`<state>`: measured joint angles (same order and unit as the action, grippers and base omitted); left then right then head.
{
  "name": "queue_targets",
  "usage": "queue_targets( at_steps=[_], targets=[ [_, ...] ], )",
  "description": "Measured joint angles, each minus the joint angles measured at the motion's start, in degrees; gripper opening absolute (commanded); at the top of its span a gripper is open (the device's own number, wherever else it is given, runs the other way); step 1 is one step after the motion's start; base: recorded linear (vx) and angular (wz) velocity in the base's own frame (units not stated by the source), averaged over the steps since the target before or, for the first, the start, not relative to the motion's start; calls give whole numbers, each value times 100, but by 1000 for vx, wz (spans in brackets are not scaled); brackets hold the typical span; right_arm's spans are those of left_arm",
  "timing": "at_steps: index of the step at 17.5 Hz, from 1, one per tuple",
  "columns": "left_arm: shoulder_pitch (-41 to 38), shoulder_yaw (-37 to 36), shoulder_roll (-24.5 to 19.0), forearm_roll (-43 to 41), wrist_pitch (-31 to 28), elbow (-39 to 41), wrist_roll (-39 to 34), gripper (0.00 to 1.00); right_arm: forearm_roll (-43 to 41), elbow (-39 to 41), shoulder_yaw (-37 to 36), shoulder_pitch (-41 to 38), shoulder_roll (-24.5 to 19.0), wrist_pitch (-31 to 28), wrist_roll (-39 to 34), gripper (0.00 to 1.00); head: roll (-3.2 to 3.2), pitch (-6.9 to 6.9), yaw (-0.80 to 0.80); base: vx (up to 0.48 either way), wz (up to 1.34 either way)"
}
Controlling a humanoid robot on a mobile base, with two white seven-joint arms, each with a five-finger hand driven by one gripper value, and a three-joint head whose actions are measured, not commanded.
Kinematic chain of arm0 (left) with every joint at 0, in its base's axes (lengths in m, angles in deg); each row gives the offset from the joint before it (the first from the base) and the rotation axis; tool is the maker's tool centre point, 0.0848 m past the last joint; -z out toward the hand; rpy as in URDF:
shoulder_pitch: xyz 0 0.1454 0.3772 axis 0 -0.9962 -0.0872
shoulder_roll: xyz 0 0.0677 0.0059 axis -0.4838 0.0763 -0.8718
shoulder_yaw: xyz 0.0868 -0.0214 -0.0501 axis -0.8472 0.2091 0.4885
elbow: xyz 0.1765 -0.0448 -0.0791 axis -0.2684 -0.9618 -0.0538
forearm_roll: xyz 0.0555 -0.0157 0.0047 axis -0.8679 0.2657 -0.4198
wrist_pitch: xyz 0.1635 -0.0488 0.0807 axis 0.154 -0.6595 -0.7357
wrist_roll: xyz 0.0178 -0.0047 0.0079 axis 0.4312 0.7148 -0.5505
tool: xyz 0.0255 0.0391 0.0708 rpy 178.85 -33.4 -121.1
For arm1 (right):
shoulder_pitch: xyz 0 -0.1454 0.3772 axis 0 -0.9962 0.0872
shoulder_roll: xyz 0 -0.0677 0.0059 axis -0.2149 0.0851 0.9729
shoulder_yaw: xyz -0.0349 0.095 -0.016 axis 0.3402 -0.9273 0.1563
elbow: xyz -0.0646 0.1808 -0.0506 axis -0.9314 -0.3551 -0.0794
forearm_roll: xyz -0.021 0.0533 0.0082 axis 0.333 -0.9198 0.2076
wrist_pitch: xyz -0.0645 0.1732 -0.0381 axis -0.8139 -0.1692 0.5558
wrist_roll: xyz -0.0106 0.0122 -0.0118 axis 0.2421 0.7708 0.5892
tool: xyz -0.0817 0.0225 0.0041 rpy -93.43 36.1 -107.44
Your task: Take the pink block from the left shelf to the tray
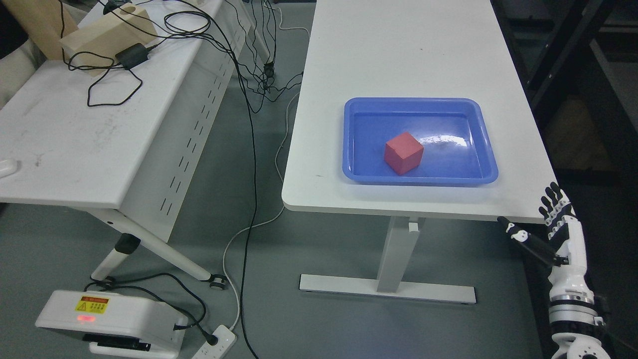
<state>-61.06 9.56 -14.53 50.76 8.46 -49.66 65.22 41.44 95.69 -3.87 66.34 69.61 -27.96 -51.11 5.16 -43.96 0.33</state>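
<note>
Pink block (403,152) sat inside the blue tray (476,130), left of its middle, on the white surface (398,50). Low at the surface's near right corner, the right hand (551,219) hung with fingers spread, seemingly empty, well apart from the tray.

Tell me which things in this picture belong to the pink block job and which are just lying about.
Belongs to the job:
pink block, lying in the tray
blue tray on the right table
right hand, open, low beside that table's corner

Just lying about:
left table
wooden box and black adapter with cables
white device and power strip on the floor
</note>
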Motion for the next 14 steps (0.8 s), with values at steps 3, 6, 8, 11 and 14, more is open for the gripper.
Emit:
queue_targets(
  at_steps=[3, 6, 8, 11, 14],
  targets=[
    [-1, 0, 0, 0, 0, 0, 0, 100, 0, -1, 31, -3, 0, -2, -33, 100, 0, 0, 0, -160, 88],
    [-1, -1, 0, 0, 0, 0, 0, 100, 0, -2, 72, -5, 0, -3, -147, 100, 0, 0, 0, -139, 67],
    [-1, -1, 0, 0, 0, 0, 0, 100, 1, -2, 91, -4, 0, -3, -159, 100, 0, 0, 0, -104, 46],
    [-1, -1, 0, 0, 0, 0, 0, 100, 1, -3, 115, -4, 0, -3, -173, 100, 0, 0, 0, -74, 37],
    [-1, -1, 0, 0, 0, 0, 0, 100, 1, -4, 131, -3, 0, -3, -179, 100, 0, -1, 0, -42, 21]
  ],
)
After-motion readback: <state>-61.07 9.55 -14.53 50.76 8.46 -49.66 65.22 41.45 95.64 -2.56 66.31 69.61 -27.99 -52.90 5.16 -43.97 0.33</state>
